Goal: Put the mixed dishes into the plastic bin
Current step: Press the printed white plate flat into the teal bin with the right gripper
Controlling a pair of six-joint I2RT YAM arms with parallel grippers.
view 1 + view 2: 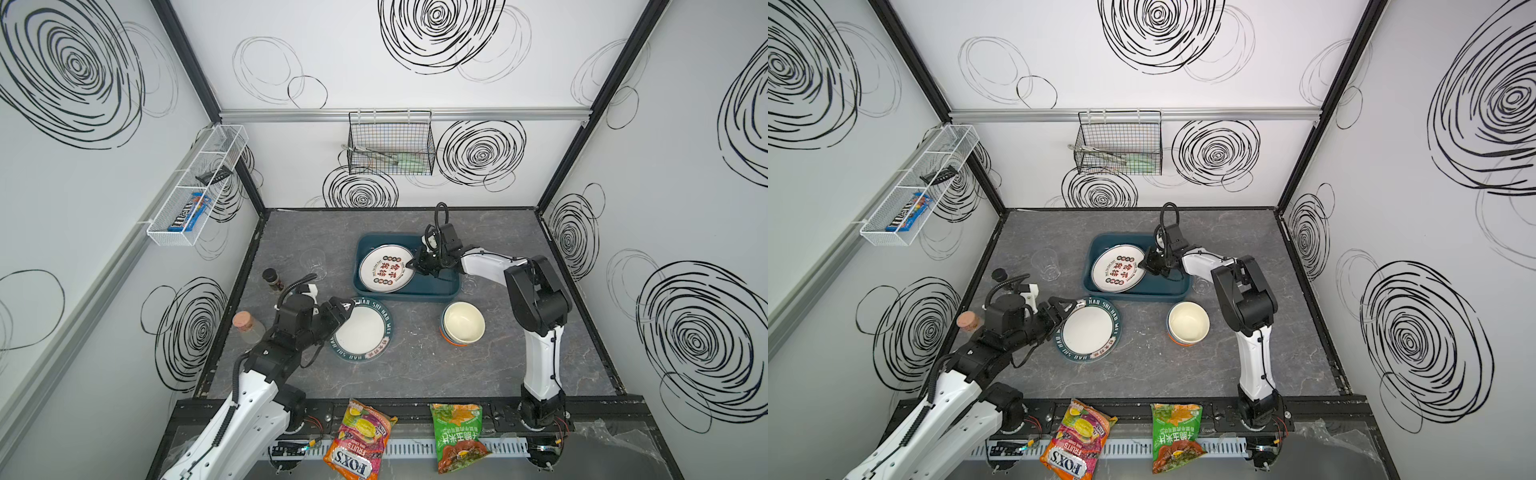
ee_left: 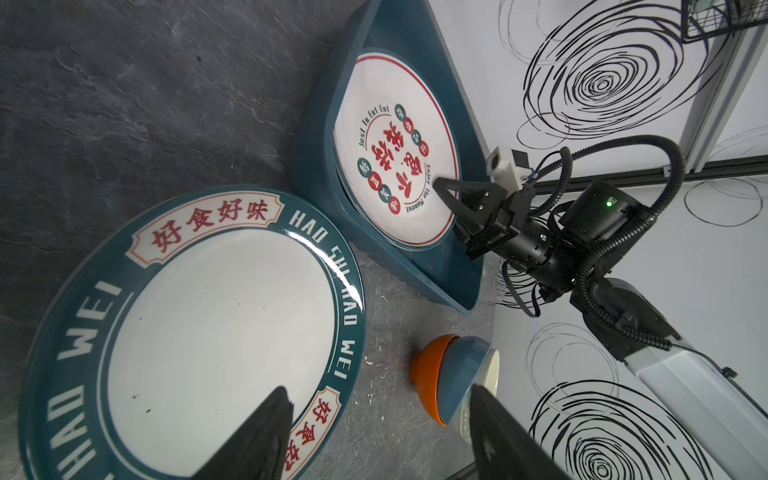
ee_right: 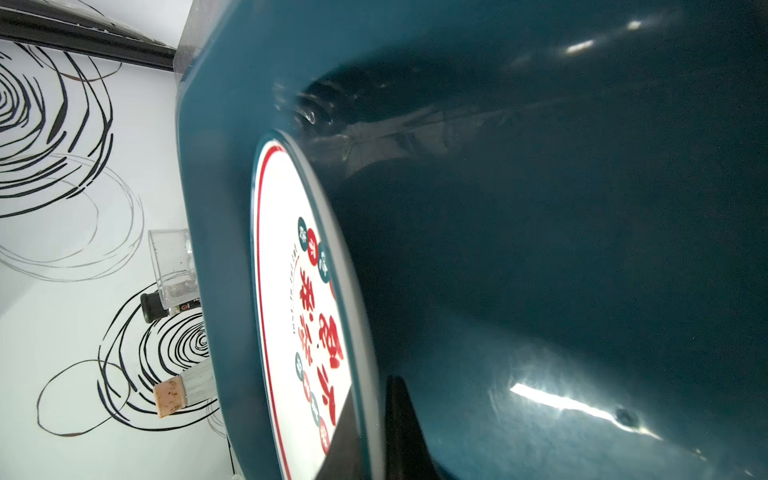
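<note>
Left gripper (image 1: 348, 308) jaws apart at teal-rimmed plate (image 1: 363, 330) edge; right gripper (image 1: 410, 264) extended into bin (image 1: 407, 296), clamped on red-character plate (image 1: 384, 268).

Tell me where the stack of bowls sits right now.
In both top views the bowl stack stands on the table right of centre, in front of the right corner of the plastic bin and right of the teal-rimmed plate.

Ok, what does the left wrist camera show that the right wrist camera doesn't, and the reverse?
Only left wrist: the teal-rimmed plate, the stacked bowls and the open left pincer. Only right wrist: the clear cup, spice jar and cork-topped jar. Both: the plastic bin, holding the red-lettered plate, whose rim the right pincer pinches.
</note>
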